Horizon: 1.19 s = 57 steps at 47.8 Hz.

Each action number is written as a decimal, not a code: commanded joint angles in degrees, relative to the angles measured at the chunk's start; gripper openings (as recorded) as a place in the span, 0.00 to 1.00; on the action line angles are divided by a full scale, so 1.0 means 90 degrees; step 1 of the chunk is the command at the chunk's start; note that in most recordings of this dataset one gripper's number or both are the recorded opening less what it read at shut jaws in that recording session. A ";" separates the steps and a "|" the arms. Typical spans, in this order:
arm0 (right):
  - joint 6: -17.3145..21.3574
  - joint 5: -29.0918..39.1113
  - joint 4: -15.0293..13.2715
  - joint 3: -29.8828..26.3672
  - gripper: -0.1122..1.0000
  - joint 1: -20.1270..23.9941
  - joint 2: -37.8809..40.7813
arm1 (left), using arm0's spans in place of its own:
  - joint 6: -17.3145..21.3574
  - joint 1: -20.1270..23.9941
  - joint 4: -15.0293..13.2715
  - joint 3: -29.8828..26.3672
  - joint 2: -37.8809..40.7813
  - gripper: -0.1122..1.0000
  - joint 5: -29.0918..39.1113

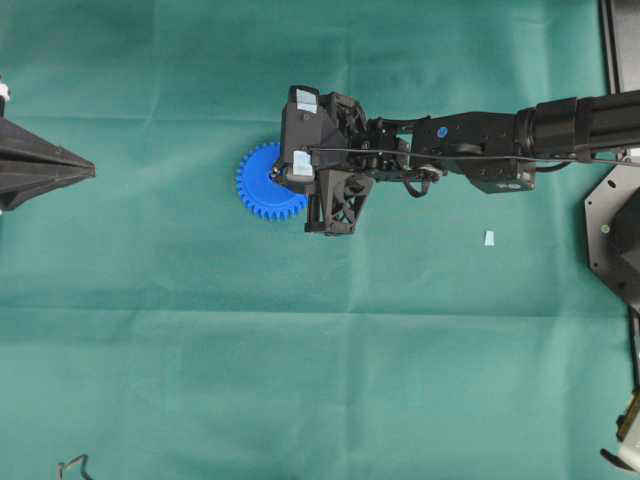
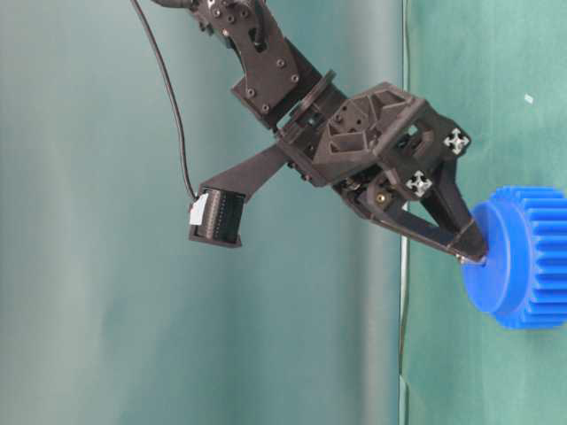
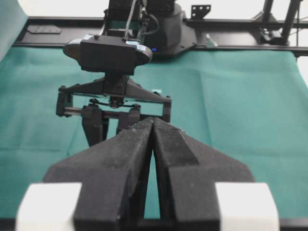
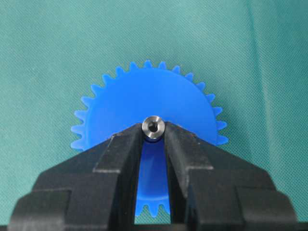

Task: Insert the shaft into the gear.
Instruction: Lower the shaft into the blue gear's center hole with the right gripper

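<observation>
Shaft (image 4: 153,129): a small silvery pin seen end-on, with a recess in its bright face, clamped between the two fingertips of the right gripper (image 4: 153,132). It stands over the middle of the gear (image 4: 144,103), at the raised hub; in the table-level view its tip (image 2: 470,259) meets the hub face, though whether it has entered the hole cannot be told. Gear: bright blue, toothed all round, lying flat on the green desk (image 1: 200,380). From overhead the gear (image 1: 262,182) is half covered by the right gripper (image 1: 285,178), whose arm reaches in from the right side. Left gripper (image 3: 153,126): black fingers pressed together, holding nothing, pointing across the desk toward the right arm; overhead it (image 1: 88,171) rests at the left edge, well apart from the gear. Pale scrap (image 1: 489,238): lies on the cloth beneath the right arm.
</observation>
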 commanded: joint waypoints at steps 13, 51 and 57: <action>-0.0010 -0.0029 0.0010 -0.0107 0.26 0.0000 -0.0068 | -0.0010 0.0020 0.0020 -0.0166 0.0049 0.10 -0.0029; 0.0000 0.0049 0.0020 -0.0117 0.85 0.0020 -0.0078 | -0.0010 0.0020 0.0020 -0.0166 0.0049 0.10 -0.0029; 0.0000 0.0049 0.0010 -0.0127 0.87 0.0020 -0.0107 | -0.0010 0.0020 0.0020 -0.0166 0.0049 0.10 -0.0029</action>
